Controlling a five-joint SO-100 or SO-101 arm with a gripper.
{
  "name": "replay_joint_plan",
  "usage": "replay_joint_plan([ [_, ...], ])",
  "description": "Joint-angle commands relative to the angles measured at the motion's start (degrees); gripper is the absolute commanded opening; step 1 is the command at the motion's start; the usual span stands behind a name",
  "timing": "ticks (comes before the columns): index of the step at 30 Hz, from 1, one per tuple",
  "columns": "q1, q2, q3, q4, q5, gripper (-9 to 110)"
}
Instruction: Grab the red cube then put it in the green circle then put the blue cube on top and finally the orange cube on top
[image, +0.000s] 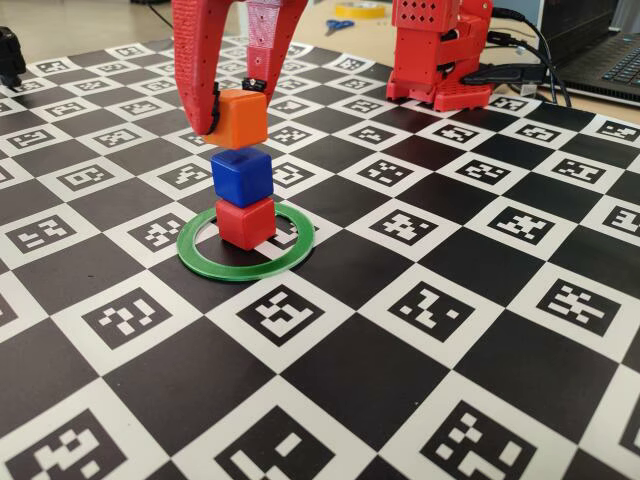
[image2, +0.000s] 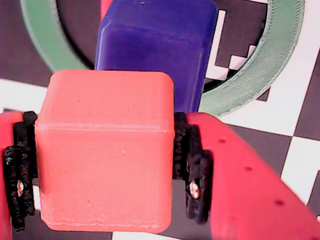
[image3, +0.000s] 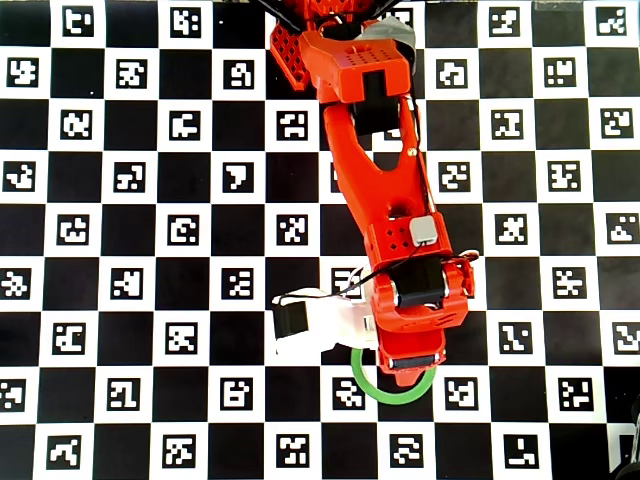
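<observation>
The small bright orange plastic cube (image: 242, 118) is what we are attending to here: we are holding it pinched between the two fingers of the red gripper (image: 234, 110), black pads pressing on its left and right faces in the wrist view (image2: 105, 150). We are hanging it in the air directly over the small deep-blue plastic cube (image: 241, 177), and in the fixed view a thin gap is showing between the two, so they look apart rather than touching. The blue one is sitting on the small matte red plastic cube (image: 245, 222), which is resting inside the thin flat green plastic ring (image: 245, 265) on the black-and-white marker-patterned table (image: 420, 350).

In the wrist view the blue cube (image2: 155, 55) is lying just beyond the orange one and shifted a little to the right, so we are judging the alignment close but not perfect. The stack is hidden under the arm in the overhead view, where only part of the ring (image3: 372, 385) is showing. The coming move, we think, is a short straight descent, with a small correction sideways before letting go.
</observation>
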Motion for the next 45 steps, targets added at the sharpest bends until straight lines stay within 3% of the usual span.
replay_joint_plan([
  [1, 0.3, 2.2, -2.9, -1.1, 0.4, 6],
  [36, 0.4, 3.3, 2.5, -2.0, 1.0, 7],
  [43, 0.7, 4.5, 2.5, -1.9, 2.4, 42],
  [45, 0.5, 4.7, 2.5, -1.8, 2.2, 43],
])
